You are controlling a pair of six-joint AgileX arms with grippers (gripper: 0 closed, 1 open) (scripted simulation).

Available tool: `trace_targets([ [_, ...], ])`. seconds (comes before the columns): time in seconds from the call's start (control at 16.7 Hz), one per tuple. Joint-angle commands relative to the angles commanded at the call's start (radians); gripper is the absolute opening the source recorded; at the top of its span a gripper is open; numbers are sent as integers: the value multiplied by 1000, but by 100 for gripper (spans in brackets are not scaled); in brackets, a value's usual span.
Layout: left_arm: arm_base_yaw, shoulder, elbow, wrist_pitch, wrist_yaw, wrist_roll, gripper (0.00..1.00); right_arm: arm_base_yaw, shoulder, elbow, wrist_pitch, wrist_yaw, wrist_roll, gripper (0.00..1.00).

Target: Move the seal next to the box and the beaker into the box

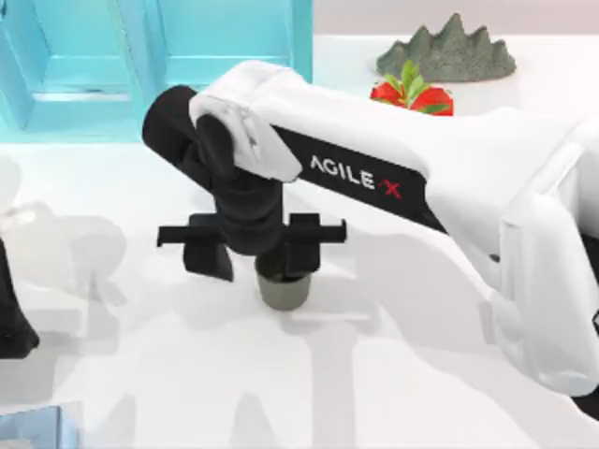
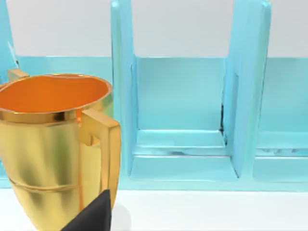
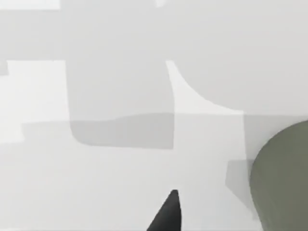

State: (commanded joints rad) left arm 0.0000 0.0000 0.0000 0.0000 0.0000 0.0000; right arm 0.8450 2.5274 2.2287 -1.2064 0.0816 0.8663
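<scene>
The beaker (image 1: 284, 286) is a small olive-grey cup standing upright on the white table near the middle. My right gripper (image 1: 255, 254) hangs over it, pointing down and open, its fingers (image 1: 305, 245) spread wide. The beaker lies just under the finger on the right, not between the two. In the right wrist view the beaker (image 3: 284, 178) sits at the edge, beside one dark fingertip (image 3: 168, 214). The light blue box (image 1: 187, 47) stands at the back left. The seal is out of view. My left arm (image 1: 13, 313) is parked at the left edge.
A red watermelon-patterned pot (image 1: 412, 95) with green leaves and a grey-green rock (image 1: 451, 51) stand at the back right. A gold cup (image 2: 53, 144) stands in front of the blue box (image 2: 180, 120). A blue object (image 1: 37, 426) pokes in at the front left corner.
</scene>
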Motion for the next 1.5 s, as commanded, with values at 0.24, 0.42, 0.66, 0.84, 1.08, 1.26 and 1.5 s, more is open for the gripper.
trace_targets([
  [0.24,0,0,0,0,0,0,100,0,0,0,0,0,0,10],
  [0.42,0,0,0,0,0,0,100,0,0,0,0,0,0,0],
  [0.66,0,0,0,0,0,0,100,0,0,0,0,0,0,0],
  [0.84,0,0,0,0,0,0,100,2,-1,-2,-1,0,0,0],
  [1.08,0,0,0,0,0,0,100,-33,-76,-64,-23,-2,-33,0],
  [1.26,0,0,0,0,0,0,100,-87,-234,-158,-62,-9,-90,0],
  [1.5,0,0,0,0,0,0,100,-145,-374,-256,-106,-14,-151,0],
])
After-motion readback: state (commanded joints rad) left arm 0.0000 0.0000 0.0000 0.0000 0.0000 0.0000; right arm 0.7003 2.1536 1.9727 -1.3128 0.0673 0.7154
